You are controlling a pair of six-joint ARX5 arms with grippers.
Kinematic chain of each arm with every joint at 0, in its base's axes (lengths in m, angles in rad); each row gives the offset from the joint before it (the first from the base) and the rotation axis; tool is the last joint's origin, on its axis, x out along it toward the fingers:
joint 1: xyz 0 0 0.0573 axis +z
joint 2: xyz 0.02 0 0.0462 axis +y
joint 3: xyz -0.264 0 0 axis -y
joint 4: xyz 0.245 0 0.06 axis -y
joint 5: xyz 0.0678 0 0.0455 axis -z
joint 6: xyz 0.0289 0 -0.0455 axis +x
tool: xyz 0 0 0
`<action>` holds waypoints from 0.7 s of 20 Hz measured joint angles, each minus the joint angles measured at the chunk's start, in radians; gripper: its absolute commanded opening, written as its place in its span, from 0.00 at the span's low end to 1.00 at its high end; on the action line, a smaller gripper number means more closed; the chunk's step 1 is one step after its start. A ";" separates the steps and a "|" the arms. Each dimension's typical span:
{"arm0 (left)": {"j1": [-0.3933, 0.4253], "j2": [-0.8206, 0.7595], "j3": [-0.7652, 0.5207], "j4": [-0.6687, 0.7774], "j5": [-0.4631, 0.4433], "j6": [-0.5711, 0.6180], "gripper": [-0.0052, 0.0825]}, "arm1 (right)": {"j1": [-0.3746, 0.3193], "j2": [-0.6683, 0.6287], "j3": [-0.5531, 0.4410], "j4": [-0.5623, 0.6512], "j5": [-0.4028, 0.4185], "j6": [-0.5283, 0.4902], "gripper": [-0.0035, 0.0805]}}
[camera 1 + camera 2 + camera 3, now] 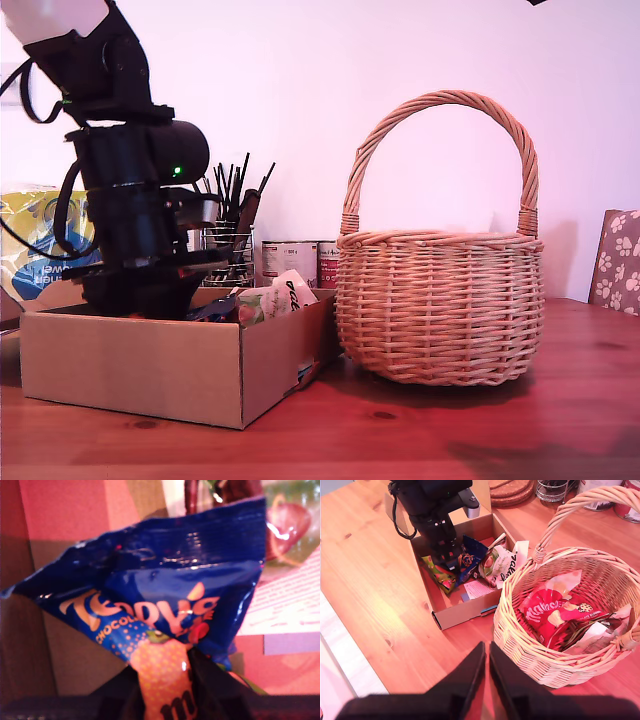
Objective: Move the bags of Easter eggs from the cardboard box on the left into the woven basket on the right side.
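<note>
Gripping the navy bag [165, 605] inside the box [150, 365], my first gripper [451, 560] pinches its edge; my second gripper [486, 675], jaws together, hovers beside the basket [520, 630].

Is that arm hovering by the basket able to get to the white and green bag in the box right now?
Probably not easily. The other arm's first gripper fills the cardboard box right beside the white bag, and the woven basket's handle rises between it and my second gripper.
</note>
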 measured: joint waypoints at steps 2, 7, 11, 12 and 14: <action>0.000 0.000 0.021 -0.022 0.003 0.001 0.19 | 0.000 0.000 0.000 0.000 0.000 0.000 0.04; 0.000 -0.091 0.045 -0.052 0.037 0.008 0.19 | 0.000 0.000 0.000 0.000 0.003 0.000 0.04; -0.007 -0.304 0.053 -0.041 0.210 0.042 0.19 | 0.000 0.000 0.000 0.000 0.069 -0.001 0.03; -0.018 -0.343 0.060 -0.019 0.251 0.052 0.19 | 0.000 -0.002 0.000 0.000 0.095 0.000 0.03; -0.056 -0.399 0.069 0.046 0.335 0.053 0.19 | -0.004 -0.020 0.000 -0.002 0.131 0.000 0.03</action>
